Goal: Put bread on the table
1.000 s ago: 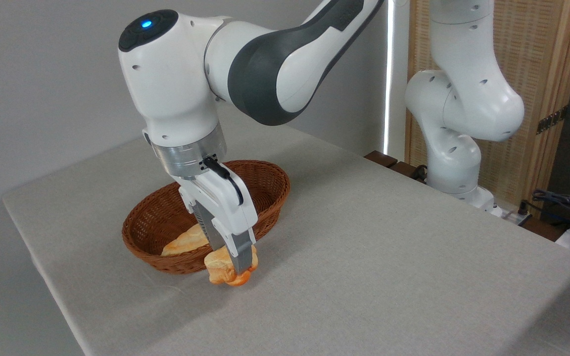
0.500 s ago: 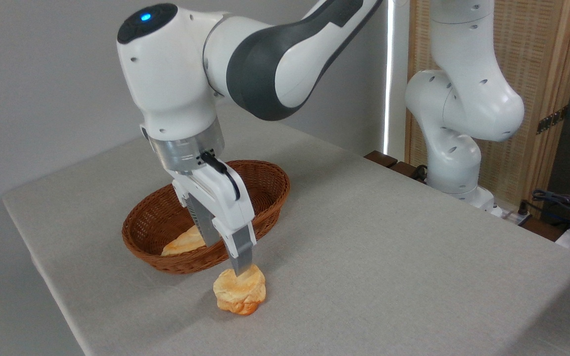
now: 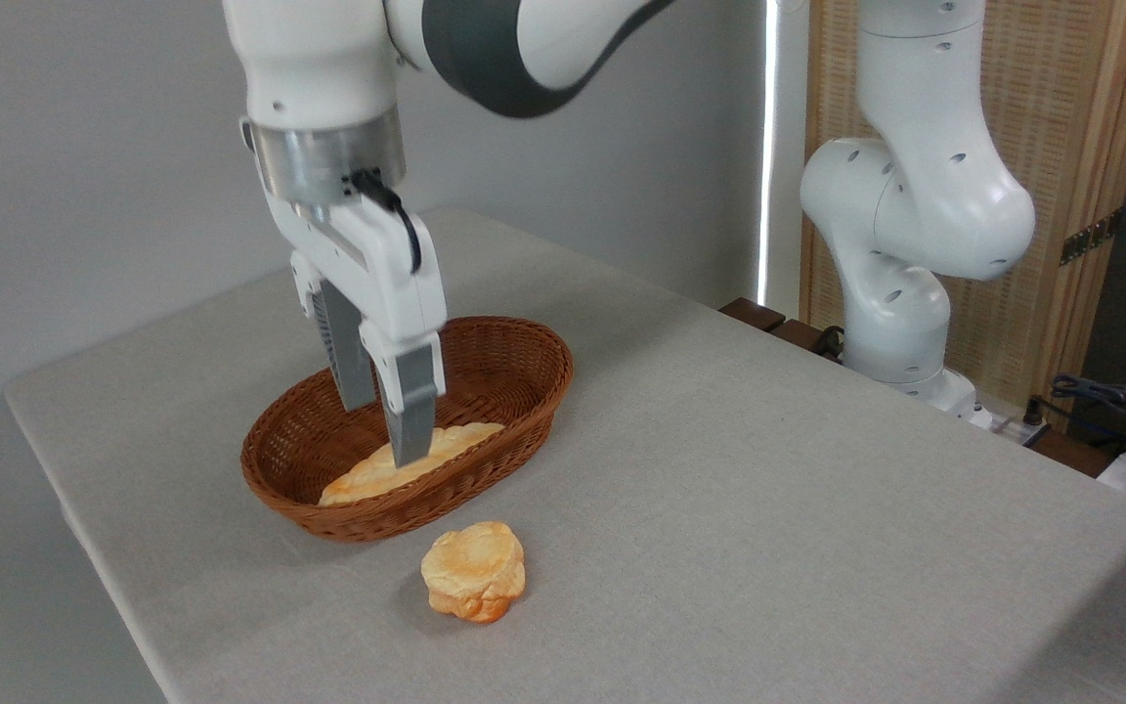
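Note:
The bread (image 3: 474,583), a small round golden-orange bun with a lumpy edge, lies on the grey-beige cloth of the table (image 3: 739,508), just in front of the wicker basket (image 3: 514,391). Nothing touches it. My gripper (image 3: 385,428) hangs well above and behind the bun, over the basket, pointing down. Its two fingers stand apart and hold nothing.
A long pale braided loaf (image 3: 407,464) lies inside the brown oval basket. The arm's white base (image 3: 900,293) stands at the table's far right edge, with cables (image 3: 1110,401) and a wooden screen (image 3: 1042,147) behind it.
One second ago the gripper was shut on the bun, low by the basket. It then let go, leaving the bun on the cloth, and has since risen up and back over the basket.

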